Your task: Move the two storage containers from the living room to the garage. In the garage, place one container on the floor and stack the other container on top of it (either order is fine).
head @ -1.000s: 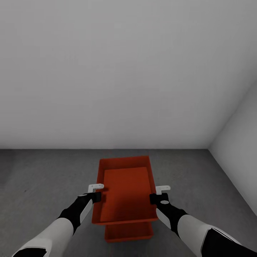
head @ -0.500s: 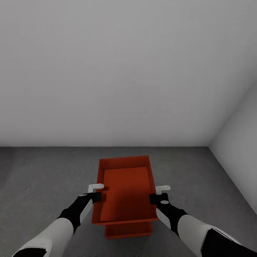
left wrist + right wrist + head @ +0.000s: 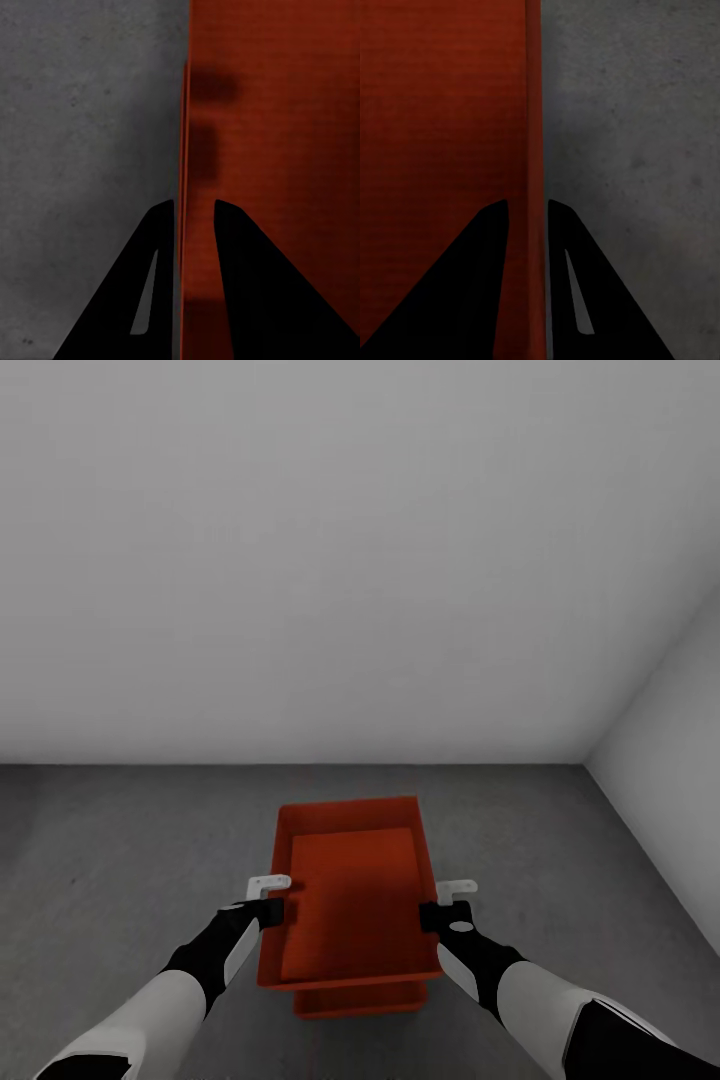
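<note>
I hold one orange-red storage container [image 3: 350, 900] level between both arms, above the dark grey concrete floor [image 3: 120, 860] of the garage. My left gripper [image 3: 272, 905] is shut on its left wall and my right gripper [image 3: 432, 910] is shut on its right wall. The other storage container [image 3: 360, 1000] sits on the floor underneath; a strip of it shows past the held one's near edge. In the left wrist view the left gripper [image 3: 193, 206] pinches the thin wall [image 3: 184, 112] beside the ribbed bin interior. In the right wrist view the right gripper [image 3: 527, 202] clamps the opposite wall [image 3: 534, 112].
A plain grey-white wall [image 3: 300, 560] stands straight ahead. A second wall [image 3: 670, 780] meets it at a corner on the right. Bare concrete spreads to the left and right of the containers.
The whole view has shifted: the line where wall meets floor sits higher. Less of the lower container shows past the held one's near edge. Both grippers keep their hold.
</note>
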